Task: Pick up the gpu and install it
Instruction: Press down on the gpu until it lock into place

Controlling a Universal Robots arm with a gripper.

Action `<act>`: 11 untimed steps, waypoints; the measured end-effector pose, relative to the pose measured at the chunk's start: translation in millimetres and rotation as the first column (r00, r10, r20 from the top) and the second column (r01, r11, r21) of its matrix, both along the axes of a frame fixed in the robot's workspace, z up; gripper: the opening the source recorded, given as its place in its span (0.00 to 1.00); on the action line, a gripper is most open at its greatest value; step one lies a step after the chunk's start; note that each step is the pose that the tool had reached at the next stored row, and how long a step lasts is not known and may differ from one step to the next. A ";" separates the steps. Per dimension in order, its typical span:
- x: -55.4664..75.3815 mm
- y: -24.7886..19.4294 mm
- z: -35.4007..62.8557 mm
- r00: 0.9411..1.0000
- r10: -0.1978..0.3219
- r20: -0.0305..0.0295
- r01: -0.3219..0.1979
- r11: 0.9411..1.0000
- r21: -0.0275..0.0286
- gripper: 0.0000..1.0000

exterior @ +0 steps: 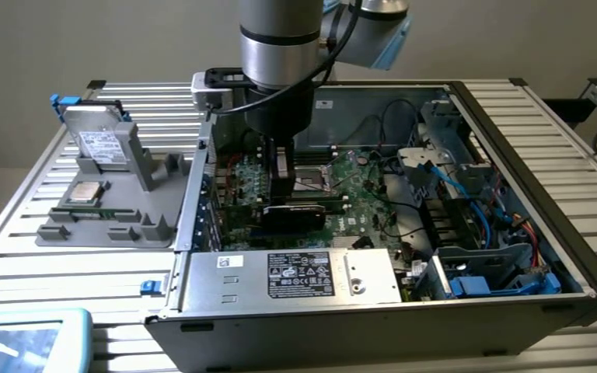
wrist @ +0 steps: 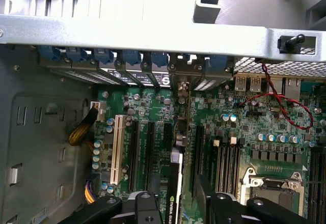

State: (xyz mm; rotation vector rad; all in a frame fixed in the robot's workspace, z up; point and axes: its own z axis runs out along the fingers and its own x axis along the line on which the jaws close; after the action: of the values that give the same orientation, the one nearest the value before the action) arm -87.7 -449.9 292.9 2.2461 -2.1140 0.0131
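The gpu point(exterior: 295, 215) stands on its long edge across the green motherboard point(exterior: 371, 194) inside the open computer case, black cooler side facing the exterior camera. In the wrist view the gpu point(wrist: 176, 175) is seen edge-on, lined up with the black expansion slots point(wrist: 151, 152), its bracket end toward the rear slot openings. My gripper point(wrist: 177, 199) reaches down over the card, one black finger point(wrist: 147, 207) on each side of it. The jaws stand open, with small gaps between them and the card.
A grey fixture point(exterior: 122, 210) on the exterior view's left carries a silver drive point(exterior: 103, 144) and a square processor chip point(exterior: 86, 193). The case's metal rear wall point(wrist: 153, 35), the power supply point(exterior: 309, 276), the processor socket point(wrist: 270, 191) and loose cables point(exterior: 444, 186) surround the card.
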 end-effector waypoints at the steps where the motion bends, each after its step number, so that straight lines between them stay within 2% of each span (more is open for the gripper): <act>1: 0.0 0.0 0.0 1.000 0.000 0.000 0.000 1.000 0.000 0.38; 2: 0.0 0.0 0.0 1.000 0.000 0.000 0.000 1.000 0.000 0.33; 3: 0.0 0.0 0.0 1.000 0.000 0.000 0.000 1.000 0.000 0.33; 7: -0.1 0.0 0.0 1.000 0.000 0.000 0.000 1.000 0.000 0.11; 8: -1.4 -0.1 0.1 1.000 0.000 0.002 0.000 1.000 0.000 0.11; 9: -2.9 0.0 -0.2 1.000 0.000 0.011 0.000 1.000 -0.001 0.11; 11: -5.1 0.0 -0.9 1.000 0.000 0.031 0.000 1.000 -0.001 0.11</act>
State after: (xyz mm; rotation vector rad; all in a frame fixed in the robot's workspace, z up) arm -92.7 -449.9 292.0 2.2595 -2.1290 0.0498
